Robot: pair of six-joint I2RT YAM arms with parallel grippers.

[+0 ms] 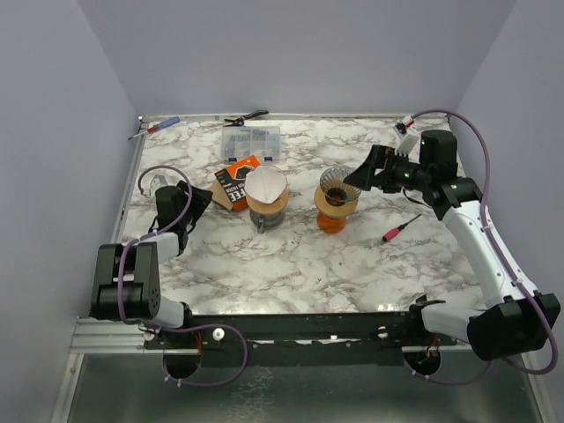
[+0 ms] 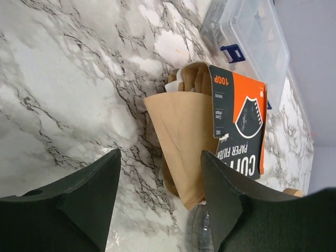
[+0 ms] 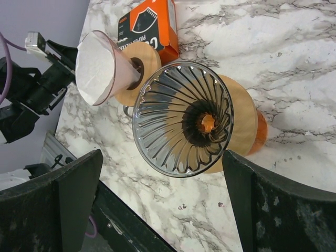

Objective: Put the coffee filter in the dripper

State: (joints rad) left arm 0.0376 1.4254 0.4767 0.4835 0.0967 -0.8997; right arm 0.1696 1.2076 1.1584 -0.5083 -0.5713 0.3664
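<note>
My left jaws (image 2: 160, 163) stand apart, clamped on nothing, low over the tabletop (image 2: 63, 79). The tan coffee filter (image 2: 181, 126) sits just ahead of their tips. It lies flat, fanned out of the orange filter pack (image 2: 239, 115), so I judge it needs pinching by an edge. My right jaws (image 3: 161, 155) hang wide apart, facing the empty glass dripper (image 3: 181, 118) from its right without touching, probably to steady it. The pack lies left of that dripper, beyond a second dripper (image 3: 97, 65) already lined with white paper.

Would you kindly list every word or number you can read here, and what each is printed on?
"100P": black side strip of the coffee filter pack.
"PAPER FILTER": same pack, black part.
"COFF", cut off: same pack.
Small print on the pack: too small to read.
</note>
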